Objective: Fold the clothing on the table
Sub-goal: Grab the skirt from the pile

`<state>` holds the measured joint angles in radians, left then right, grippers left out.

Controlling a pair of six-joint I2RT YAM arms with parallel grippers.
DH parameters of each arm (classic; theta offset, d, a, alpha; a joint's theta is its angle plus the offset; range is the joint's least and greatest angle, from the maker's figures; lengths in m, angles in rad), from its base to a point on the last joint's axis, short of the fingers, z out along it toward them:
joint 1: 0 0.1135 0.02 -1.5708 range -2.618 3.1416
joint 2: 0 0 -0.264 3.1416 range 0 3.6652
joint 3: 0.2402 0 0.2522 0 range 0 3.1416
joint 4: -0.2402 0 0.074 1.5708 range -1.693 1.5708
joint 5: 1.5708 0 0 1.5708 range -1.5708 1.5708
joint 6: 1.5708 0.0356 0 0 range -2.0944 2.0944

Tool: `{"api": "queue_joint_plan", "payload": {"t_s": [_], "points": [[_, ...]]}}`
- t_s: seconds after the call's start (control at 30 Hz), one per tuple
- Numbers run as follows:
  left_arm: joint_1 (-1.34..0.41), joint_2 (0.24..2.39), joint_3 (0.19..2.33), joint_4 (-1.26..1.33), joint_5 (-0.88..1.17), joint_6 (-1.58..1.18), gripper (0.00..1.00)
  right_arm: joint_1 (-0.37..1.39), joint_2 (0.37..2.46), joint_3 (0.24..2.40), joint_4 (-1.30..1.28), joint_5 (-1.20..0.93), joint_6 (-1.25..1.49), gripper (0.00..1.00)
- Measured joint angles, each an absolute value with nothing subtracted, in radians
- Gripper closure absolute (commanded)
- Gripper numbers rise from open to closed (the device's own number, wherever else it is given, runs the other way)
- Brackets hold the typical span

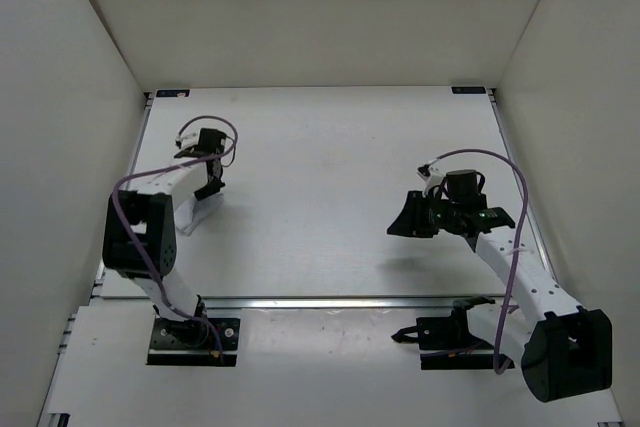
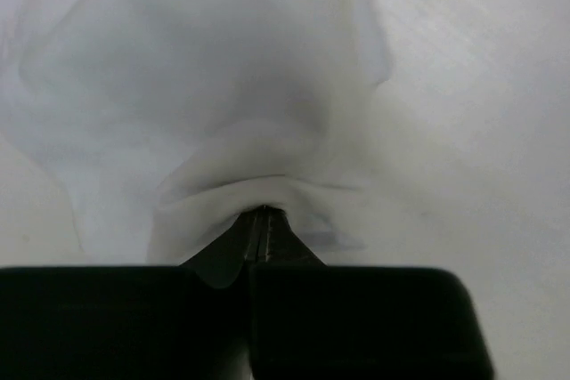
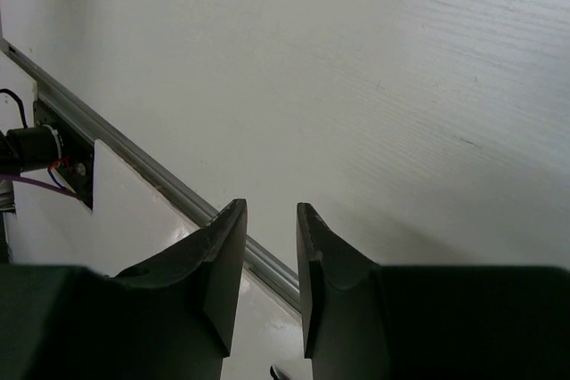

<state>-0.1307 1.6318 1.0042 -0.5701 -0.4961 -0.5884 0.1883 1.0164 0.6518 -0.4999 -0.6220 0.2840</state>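
The clothing point(image 2: 223, 113) is a thin white wrinkled fabric, bunched up in front of my left gripper point(image 2: 264, 211). That gripper's jaws are together, with a fold of the fabric pinched at their tips. In the top view the left gripper point(image 1: 206, 190) is at the left side of the table point(image 1: 330, 177), and the clothing point(image 1: 194, 213) shows only as a pale patch beside it. My right gripper point(image 1: 404, 226) hovers over the right side of the table, far from the clothing. Its black fingers point(image 3: 224, 246) stand apart around the right gripper's point(image 3: 272, 213) empty gap.
A silver rail point(image 1: 330, 301) runs along the table's near edge, also seen under the right gripper point(image 3: 169, 189). White walls enclose the left, right and far sides. Black corner brackets point(image 1: 172, 93) point(image 1: 468, 90) mark the far corners.
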Motion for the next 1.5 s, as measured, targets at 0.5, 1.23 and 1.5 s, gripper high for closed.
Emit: {"api": "queue_joint_plan", "payload": {"t_s": [0.5, 1.23, 1.5], "points": [[-0.604, 1.771, 1.981, -0.690, -0.382, -0.488, 0.59, 0.077, 0.889, 0.572, -0.543, -0.607, 0.281, 0.74], [-0.125, 1.601, 1.061, -0.548, -0.442, -0.384, 0.39, 0.084, 0.883, 0.537, -0.543, -0.615, 0.284, 0.73], [-0.095, 1.735, 1.121, -0.558, -0.450, -0.339, 1.00, 0.084, 0.893, 0.537, -0.546, -0.619, 0.284, 0.74]]}}
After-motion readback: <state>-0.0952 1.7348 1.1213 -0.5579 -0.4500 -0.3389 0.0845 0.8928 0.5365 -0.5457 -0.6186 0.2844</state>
